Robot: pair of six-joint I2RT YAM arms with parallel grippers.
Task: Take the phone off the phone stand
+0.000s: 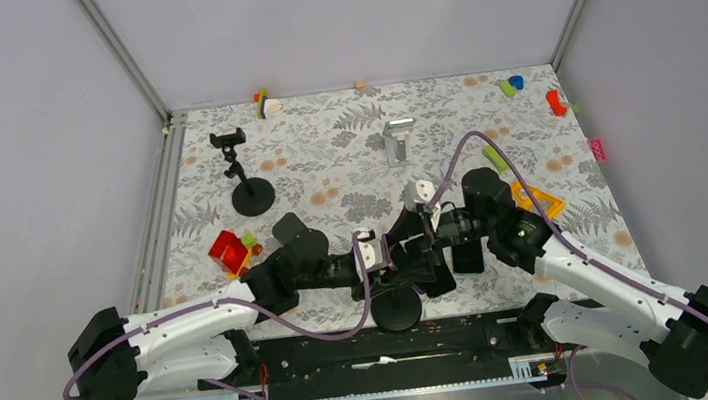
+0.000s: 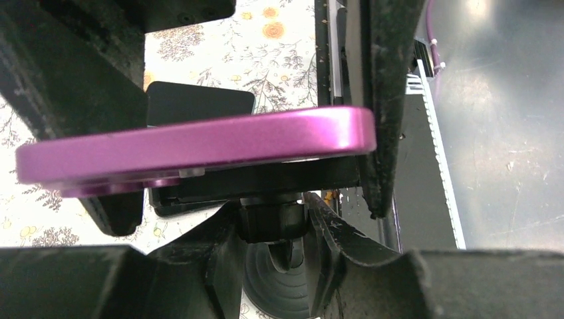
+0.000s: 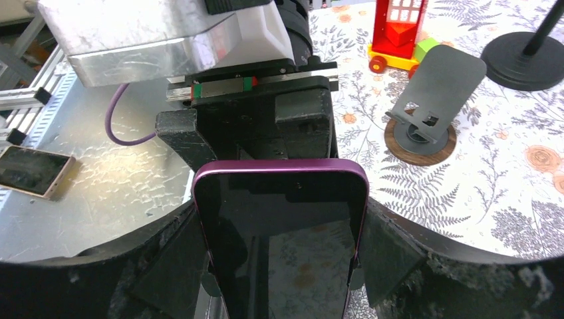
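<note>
Right gripper (image 3: 282,256) clamps the purple-edged dark-glass phone (image 3: 279,226), seated in the black round-based phone stand (image 1: 398,310) (left gripper (image 2: 274,229) pinches its neck); draw it straight out, holding the stand down.

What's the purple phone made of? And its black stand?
Phone: the frame looks like metal, satin purple with soft highlights. The front looks like glass, dark and mirror-shiny. Phone stand: probably matte black plastic, mostly dull, though I can't be sure.
</note>
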